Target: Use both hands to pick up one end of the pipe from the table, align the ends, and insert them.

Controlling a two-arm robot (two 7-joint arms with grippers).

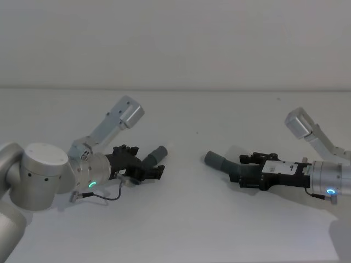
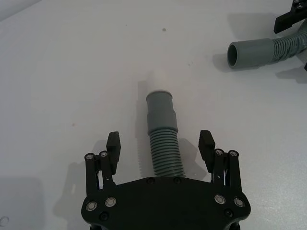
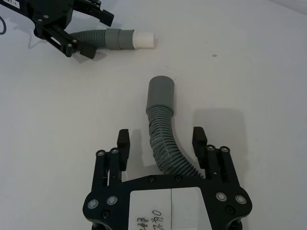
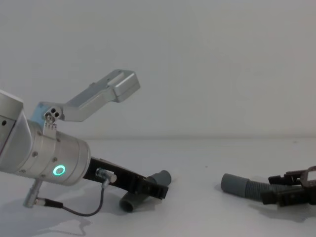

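Both arms are held low over the table point(image 1: 181, 235) and angled inward. The left gripper point(image 2: 159, 139) is spread wide astride the white-tipped hose point(image 2: 161, 115), and the right gripper point(image 3: 161, 136) is spread wide astride the curved hose point(image 3: 160, 98). Two hoses are counted, well apart.

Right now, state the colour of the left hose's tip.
White tip, clearest in the right wrist view.

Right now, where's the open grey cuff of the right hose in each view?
Head view: open grey cuff right of centre, ahead of the right end effector.
Chest view: low right.
Left wrist view: far off, mouth showing.
Right wrist view: just beyond that end effector.
Shared landmark: right end effector straddling its hose.
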